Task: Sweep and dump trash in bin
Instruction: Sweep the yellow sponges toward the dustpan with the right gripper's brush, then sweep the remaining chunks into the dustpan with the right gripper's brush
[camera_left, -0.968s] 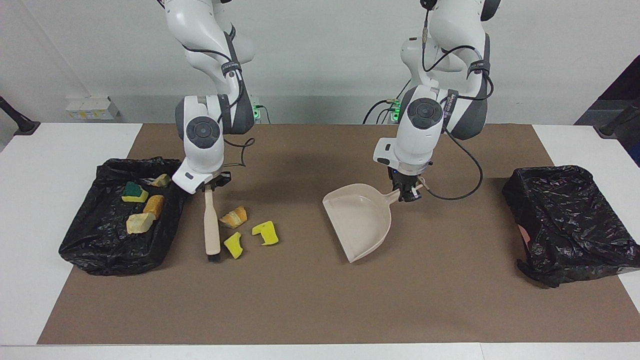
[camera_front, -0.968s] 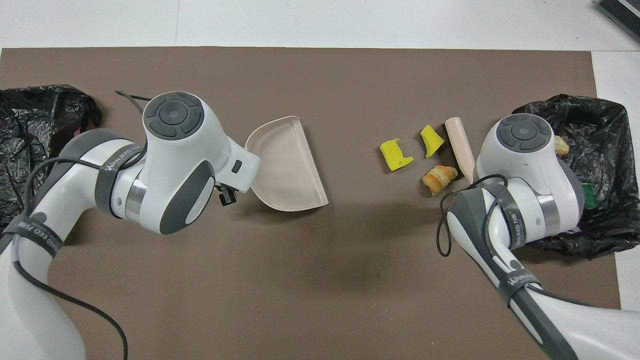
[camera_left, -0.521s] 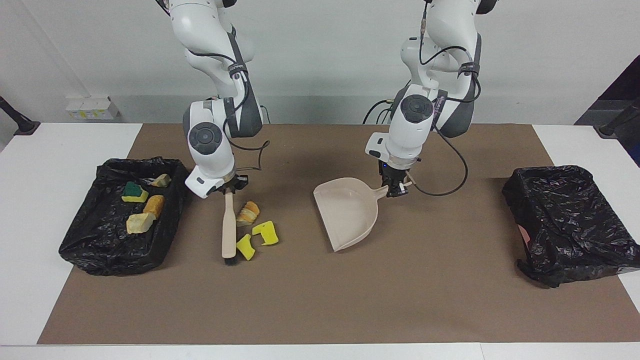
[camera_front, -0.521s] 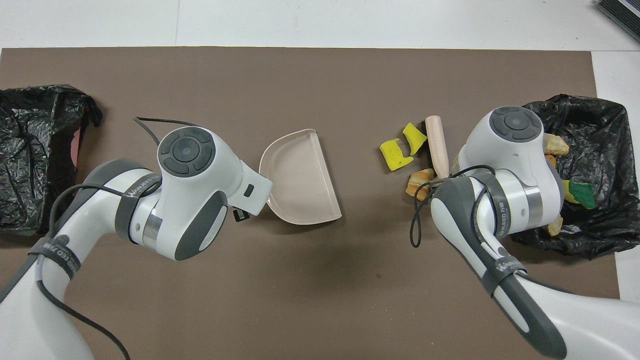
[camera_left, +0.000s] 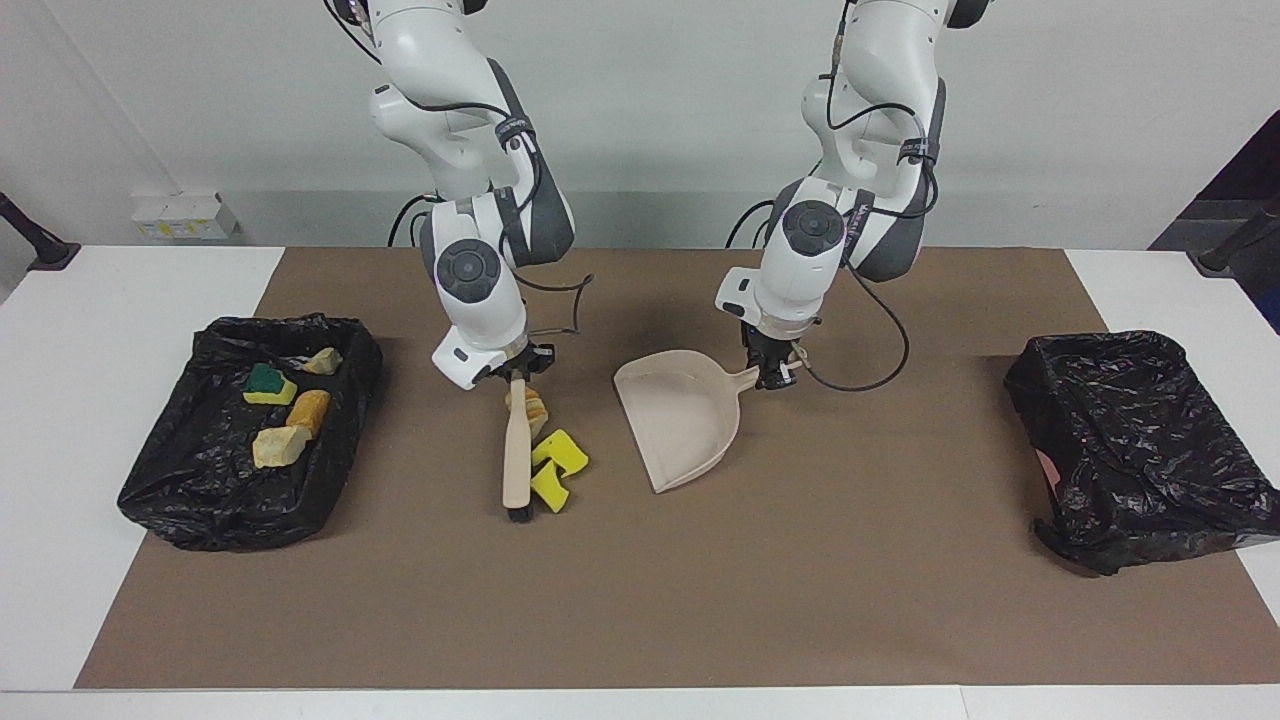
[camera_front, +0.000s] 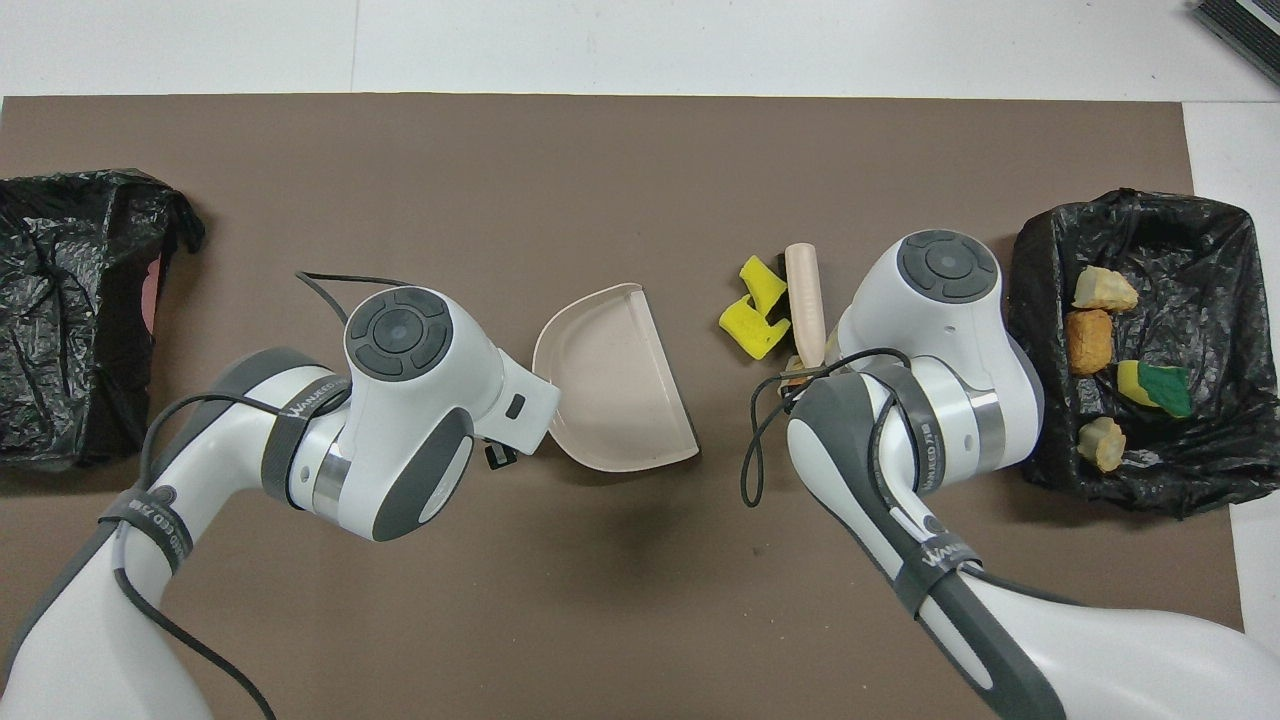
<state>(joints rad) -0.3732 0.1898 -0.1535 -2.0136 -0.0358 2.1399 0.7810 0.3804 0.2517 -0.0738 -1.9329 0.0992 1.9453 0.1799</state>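
My right gripper (camera_left: 516, 378) is shut on the handle of the beige brush (camera_left: 515, 455), whose bristles rest on the brown mat. Against the brush, on its dustpan side, lie loose trash pieces: two yellow sponge chunks (camera_left: 566, 452) (camera_left: 549, 489) and a golden-brown bread piece (camera_left: 530, 406). The chunks also show in the overhead view (camera_front: 748, 330), beside the brush (camera_front: 806, 300). My left gripper (camera_left: 768, 376) is shut on the handle of the beige dustpan (camera_left: 680, 425), whose open mouth faces the trash a short gap away. The dustpan (camera_front: 612, 390) holds nothing.
A black-lined bin (camera_left: 190, 500) at the right arm's end holds several scraps, among them a green-backed sponge (camera_left: 268, 385) and bread pieces (camera_left: 308, 408). A second black-lined bin (camera_left: 1140, 450) stands at the left arm's end. Bare mat lies between them, farther from the robots.
My right gripper has swept the brush toward the dustpan, pushing the three loose scraps together. My left gripper has brought the dustpan closer to them.
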